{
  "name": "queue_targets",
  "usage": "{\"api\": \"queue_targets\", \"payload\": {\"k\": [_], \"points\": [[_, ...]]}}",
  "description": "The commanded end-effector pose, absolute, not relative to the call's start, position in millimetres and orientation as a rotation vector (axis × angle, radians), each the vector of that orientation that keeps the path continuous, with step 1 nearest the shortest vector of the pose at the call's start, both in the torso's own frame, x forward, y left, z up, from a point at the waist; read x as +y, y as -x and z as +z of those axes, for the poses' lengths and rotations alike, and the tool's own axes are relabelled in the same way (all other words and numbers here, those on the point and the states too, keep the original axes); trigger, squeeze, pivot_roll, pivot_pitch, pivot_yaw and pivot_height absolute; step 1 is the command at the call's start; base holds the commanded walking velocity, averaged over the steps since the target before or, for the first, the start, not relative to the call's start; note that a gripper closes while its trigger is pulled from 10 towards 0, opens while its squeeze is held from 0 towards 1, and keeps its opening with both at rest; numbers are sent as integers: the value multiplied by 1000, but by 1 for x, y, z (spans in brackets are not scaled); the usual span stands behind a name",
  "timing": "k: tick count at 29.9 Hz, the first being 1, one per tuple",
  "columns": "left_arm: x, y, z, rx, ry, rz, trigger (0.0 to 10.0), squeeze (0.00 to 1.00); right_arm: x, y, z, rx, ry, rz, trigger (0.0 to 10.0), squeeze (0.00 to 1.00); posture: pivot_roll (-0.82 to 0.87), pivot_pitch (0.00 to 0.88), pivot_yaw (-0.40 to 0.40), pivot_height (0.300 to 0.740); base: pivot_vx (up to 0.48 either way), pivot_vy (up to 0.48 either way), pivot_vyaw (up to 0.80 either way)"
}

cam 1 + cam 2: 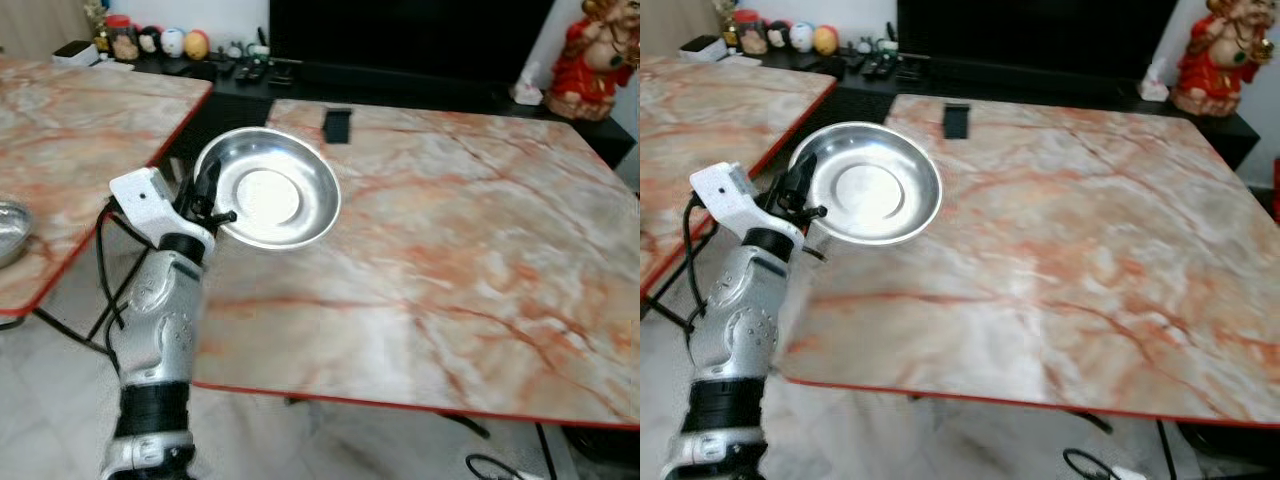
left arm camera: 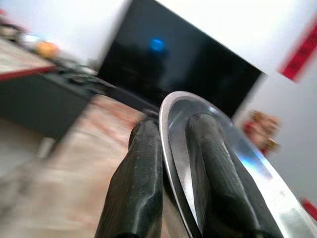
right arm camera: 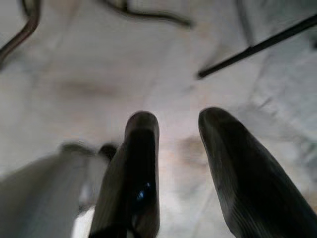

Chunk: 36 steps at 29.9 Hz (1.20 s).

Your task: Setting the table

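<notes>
Left gripper (image 1: 208, 200) pinches the rim of the steel plate (image 1: 268, 190) over the marble table (image 1: 450, 250); light, rigid and slick, it probably needs that firm edge grip.

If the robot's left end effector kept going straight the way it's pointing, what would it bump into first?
Probably the black screen beyond the marble-patterned table. The left end effector is shut on the rim of the round shiny steel plate and points across the tabletop towards it. Depth is unclear, so the low dark cabinet beneath might come first.
</notes>
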<state>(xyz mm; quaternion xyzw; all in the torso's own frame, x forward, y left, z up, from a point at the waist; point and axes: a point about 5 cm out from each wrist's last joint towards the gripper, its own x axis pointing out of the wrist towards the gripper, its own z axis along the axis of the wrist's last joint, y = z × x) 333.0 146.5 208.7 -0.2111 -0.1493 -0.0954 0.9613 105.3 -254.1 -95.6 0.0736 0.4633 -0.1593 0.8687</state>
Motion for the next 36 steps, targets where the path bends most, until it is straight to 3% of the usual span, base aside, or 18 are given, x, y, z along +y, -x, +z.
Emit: {"api": "queue_targets", "payload": {"k": [1,5,19,31,36], "points": [[154,-330,211,-310,368,-190,10000,0,-252,-107,-96,960,-167,-342,10000,0,78,0,-83,715,0,-480,0],[153,-331,210,-300,265,-219,10000,0,-252,-107,-96,959,-168,-342,10000,0,80,0,-78,715,0,-480,0],[149,-334,206,-267,229,-251,10000,0,-251,-107,-96,958,-173,-345,10000,0,78,0,-71,715,0,-480,0],[158,-340,187,-137,159,-290,10000,0,-249,-104,-97,961,-174,-345,10000,0,79,0,-61,715,0,0,0],[157,-340,176,-68,231,-311,10000,0,-248,-103,-98,963,-179,-348,10000,0,81,0,-58,715,0,0,0]]}}
